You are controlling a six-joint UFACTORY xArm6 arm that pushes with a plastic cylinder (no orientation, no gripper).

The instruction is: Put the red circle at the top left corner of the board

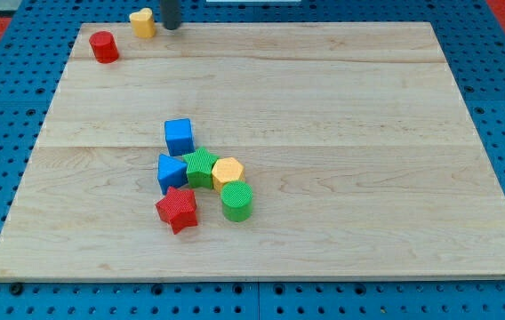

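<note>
The rod comes down from the view's top edge, and my tip (172, 27) rests on the surface (341, 107) near its far left end. There is no pincer on this arm at all, just the plain dark rod, so there is nothing to call apart, together or clamped.

Immediately at the tip's nine o'clock sits the yellow block (143, 22), touching it or very nearly; its shape is hard to make out from here, perhaps a heart. Farther out, at roughly eight o'clock from the tip and beyond the yellow piece, stands the red circle (104, 46), a short upright cylinder close to the top left corner of the board, clear of the yellow block.

That is the relation that matters: the red circle lies to the left of the tip and slightly nearer the view's bottom, with the yellow block almost between them. It looks to me as if the circle is already about where the task wants it, so any further nudge would be small, and a straight sweep toward nine o'clock risks carrying the yellow block into it.

Well away, toward five o'clock in the board's middle, the rest cluster together: a blue cube (179, 136), a blue triangle (171, 172), a green block (202, 168), a yellow hexagon (228, 171), a green cylinder (236, 201) and a red star (177, 209).
</note>
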